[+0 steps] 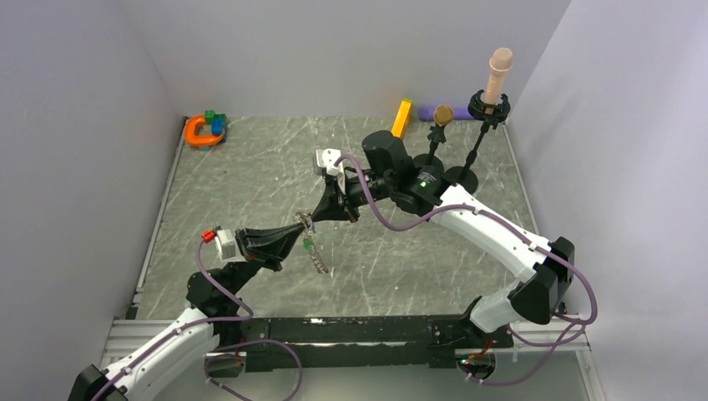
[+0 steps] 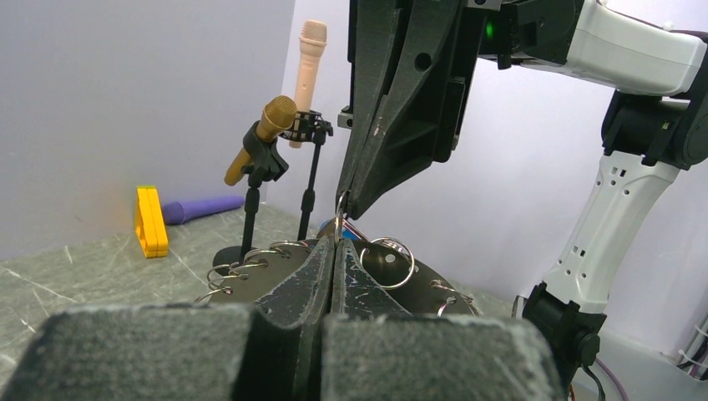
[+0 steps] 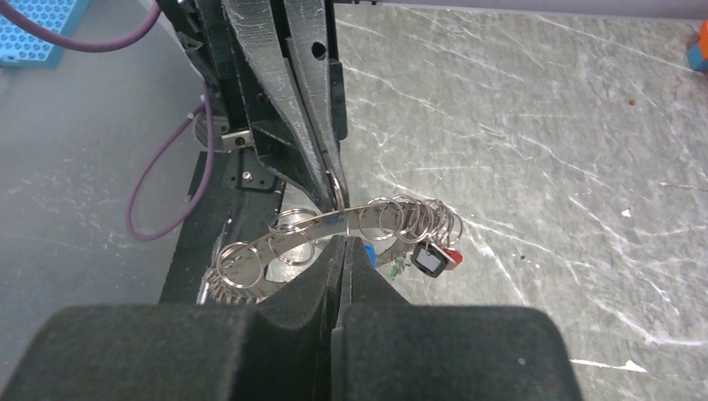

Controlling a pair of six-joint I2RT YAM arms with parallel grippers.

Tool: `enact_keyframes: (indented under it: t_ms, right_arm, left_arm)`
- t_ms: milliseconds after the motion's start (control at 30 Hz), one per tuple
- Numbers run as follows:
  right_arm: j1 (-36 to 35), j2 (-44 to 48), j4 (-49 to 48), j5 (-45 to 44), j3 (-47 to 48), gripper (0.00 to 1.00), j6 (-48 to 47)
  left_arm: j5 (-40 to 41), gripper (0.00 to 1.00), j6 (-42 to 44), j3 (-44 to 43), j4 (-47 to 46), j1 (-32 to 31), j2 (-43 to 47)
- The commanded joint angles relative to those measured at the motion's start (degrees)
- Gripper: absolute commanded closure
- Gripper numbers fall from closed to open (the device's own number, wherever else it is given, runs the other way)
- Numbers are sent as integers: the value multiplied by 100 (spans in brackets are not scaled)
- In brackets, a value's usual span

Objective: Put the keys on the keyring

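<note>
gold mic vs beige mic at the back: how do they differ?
Colour: the gold mic is metallic gold, while the beige mic is a pale, matte, pinkish beige.
Pose: the gold mic leans at a slant in its clip, and the beige mic stands near upright.
Height: the beige mic sits on the taller stand, above the gold mic.
Shared: both are clipped onto black stands.

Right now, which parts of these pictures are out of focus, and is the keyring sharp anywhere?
Top external: even light, soft shadows, the keyring small but clear. Left wrist: the left hand blurs up close, the small loops glint. Right wrist: the right hand blurs too, the keyring sharpest here.
</note>
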State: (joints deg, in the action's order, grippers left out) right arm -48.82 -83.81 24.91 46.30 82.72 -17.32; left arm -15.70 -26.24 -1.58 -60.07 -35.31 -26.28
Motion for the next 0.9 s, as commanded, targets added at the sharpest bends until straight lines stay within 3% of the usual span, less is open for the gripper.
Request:
enact_keyframes:
  t_ms: [0, 867]
  right_arm:
    - [-18, 5, -228, 320, -58, 100, 80]
    - [53, 22, -315, 166, -18, 100, 187]
  left_arm:
    - [36, 100, -113, -35, -646, 15, -84]
    - [-205, 100, -171, -44, -892, 17, -286]
